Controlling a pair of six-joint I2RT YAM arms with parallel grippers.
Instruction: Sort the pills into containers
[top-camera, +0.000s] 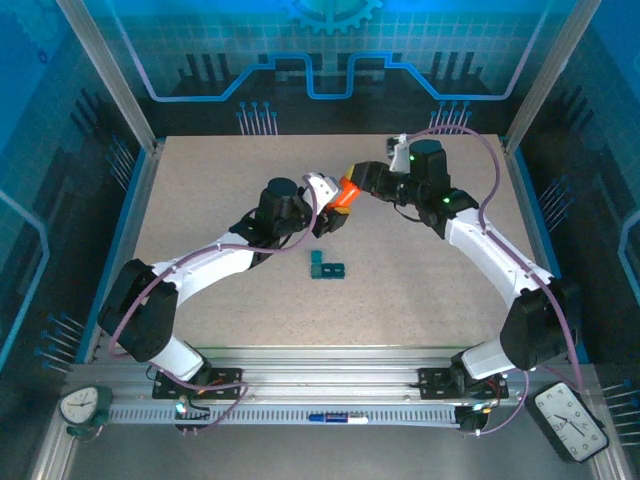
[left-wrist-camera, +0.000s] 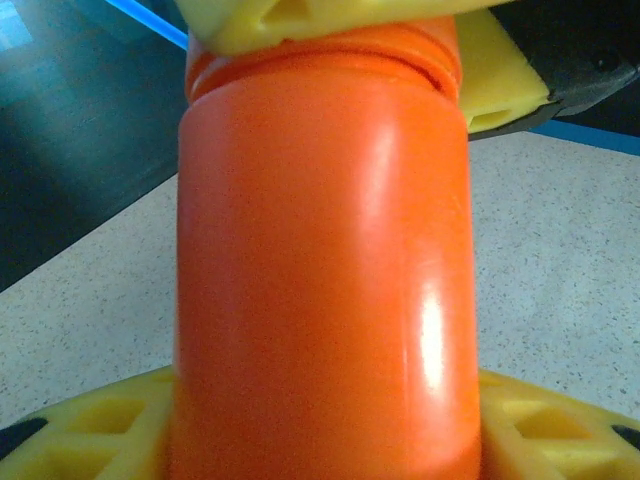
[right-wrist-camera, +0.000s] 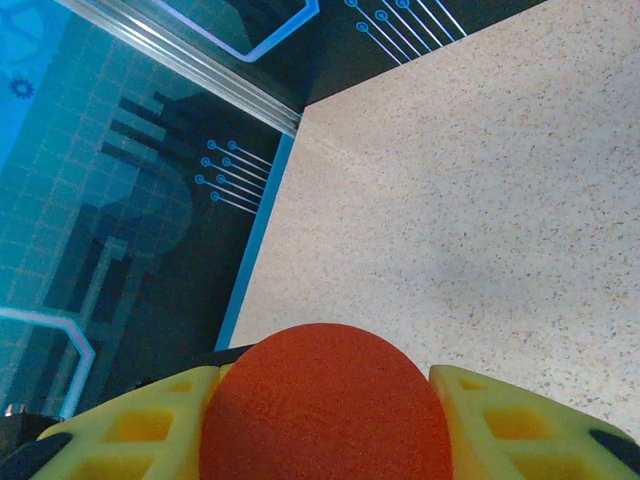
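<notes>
Overhead, the left gripper (top-camera: 330, 193) and right gripper (top-camera: 360, 178) are both clamping the orange bottle (top-camera: 346, 190), the teal pill box (top-camera: 327, 265) lying apart from the jaws, toward the bases; the left wrist is showing the bottle's wall between yellow fingers (left-wrist-camera: 80, 432), and the right wrist is showing its round end pinched.

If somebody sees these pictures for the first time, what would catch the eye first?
First, the orange bottle, held above the middle of the table between the left end effector and the right end effector, each closed on one end. In the left wrist view its glossy body stands between yellow fingers. Next, the small teal pill box lies on the table, nearer the arm bases.
</notes>
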